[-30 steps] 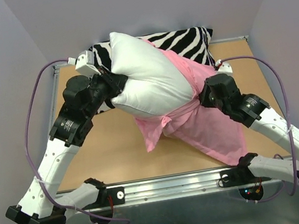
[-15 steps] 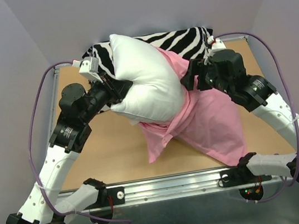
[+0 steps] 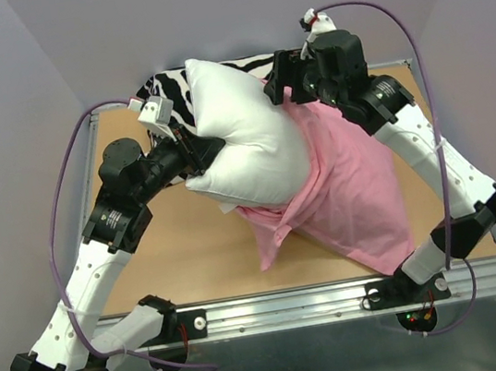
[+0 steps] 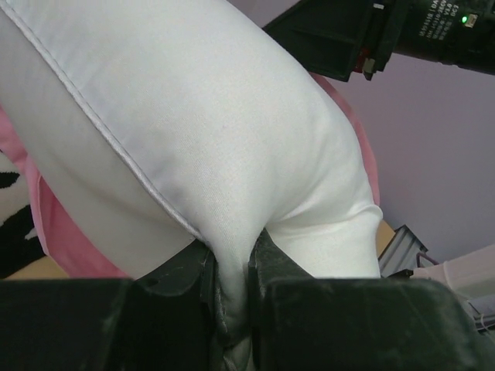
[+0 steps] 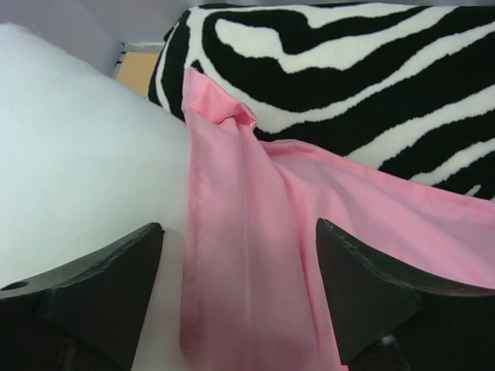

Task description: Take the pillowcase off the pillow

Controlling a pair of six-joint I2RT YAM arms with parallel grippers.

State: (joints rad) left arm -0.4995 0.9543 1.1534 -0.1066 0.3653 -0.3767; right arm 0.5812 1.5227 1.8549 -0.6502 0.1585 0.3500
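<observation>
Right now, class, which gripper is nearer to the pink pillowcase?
Right. The right gripper hangs open just above the pillowcase at its hem. The left gripper is shut on the pillow at its opposite side, off the pink fabric.

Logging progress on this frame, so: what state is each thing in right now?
pillow: mostly bare, pinched by the left claw.
pillowcase: mostly off, draped along the pillow's right side.
left claw: shut on the pillow.
right claw: open, over the pillowcase edge.
zebra cushion: lying behind the pillow.
</observation>
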